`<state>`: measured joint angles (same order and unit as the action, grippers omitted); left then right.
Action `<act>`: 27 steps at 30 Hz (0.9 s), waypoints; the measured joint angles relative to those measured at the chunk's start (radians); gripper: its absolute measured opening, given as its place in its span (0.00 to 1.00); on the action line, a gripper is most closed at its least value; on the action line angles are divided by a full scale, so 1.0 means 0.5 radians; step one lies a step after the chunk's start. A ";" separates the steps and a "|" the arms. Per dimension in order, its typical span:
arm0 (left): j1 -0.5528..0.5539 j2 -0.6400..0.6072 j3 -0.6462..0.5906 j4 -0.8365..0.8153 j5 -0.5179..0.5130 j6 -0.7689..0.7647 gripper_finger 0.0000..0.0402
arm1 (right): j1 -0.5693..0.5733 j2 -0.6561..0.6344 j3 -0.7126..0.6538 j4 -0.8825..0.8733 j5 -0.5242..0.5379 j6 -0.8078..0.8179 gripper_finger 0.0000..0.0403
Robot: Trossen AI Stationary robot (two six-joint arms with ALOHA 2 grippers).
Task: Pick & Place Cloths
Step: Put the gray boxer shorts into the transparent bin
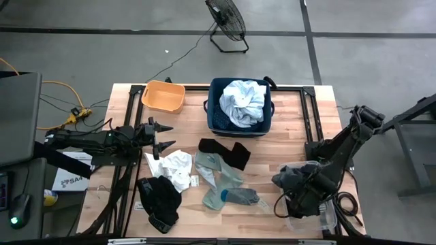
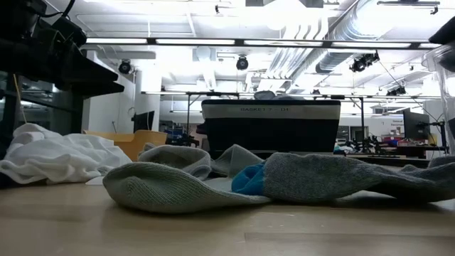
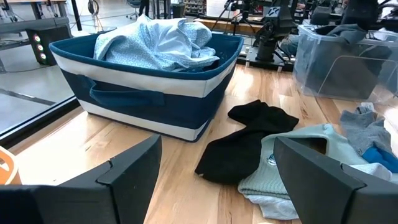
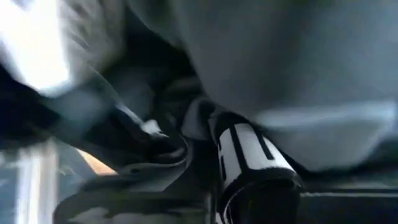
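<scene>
My left gripper [image 1: 162,138] hovers open above the table's left part, behind the white piece [image 1: 174,167]; in its wrist view [image 3: 217,186] it faces the navy bin [image 3: 143,99]. That bin [image 1: 212,109] holds the pale blue-white shirt [image 1: 244,102]. Lying flat on the table are a black piece [image 1: 225,151], grey-green socks [image 1: 219,178] [image 2: 213,181], and another black piece [image 1: 161,200]. My right gripper [image 1: 300,189] is down among dark grey cloths [image 1: 294,175] in a clear tub [image 1: 325,216] at the near right corner; its wrist view shows dark cloth [image 4: 261,74] and a white band with black lettering close up.
An orange tub [image 1: 163,96] stands at the far left of the table, beside the navy bin. Black rails [image 1: 310,116] run along the table's right part. Cables [image 1: 344,204] lie by the clear tub. Bare wood shows between the bin and the socks.
</scene>
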<state>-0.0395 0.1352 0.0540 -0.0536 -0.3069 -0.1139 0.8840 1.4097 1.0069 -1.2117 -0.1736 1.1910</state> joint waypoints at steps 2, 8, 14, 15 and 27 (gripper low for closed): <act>0.000 0.000 0.000 0.000 0.000 0.000 0.76 | 0.017 0.000 0.000 -0.086 -0.060 0.068 0.01; 0.000 0.000 0.000 0.000 0.000 -0.001 0.76 | 0.068 0.000 0.000 -0.156 -0.127 0.139 0.01; 0.000 0.000 0.000 0.000 0.000 0.000 0.76 | 0.080 0.015 0.000 -0.076 0.014 0.123 0.01; 0.000 0.000 0.000 0.000 0.000 0.000 0.76 | 0.079 0.015 0.000 -0.069 0.031 0.123 0.02; 0.000 0.000 0.000 0.000 0.000 -0.001 0.76 | 0.078 0.015 0.003 -0.029 -0.042 0.387 0.41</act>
<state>-0.0395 0.1352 0.0540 -0.0536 -0.3069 -0.1142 0.9230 1.4172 1.0084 -1.2261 -0.1945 1.3843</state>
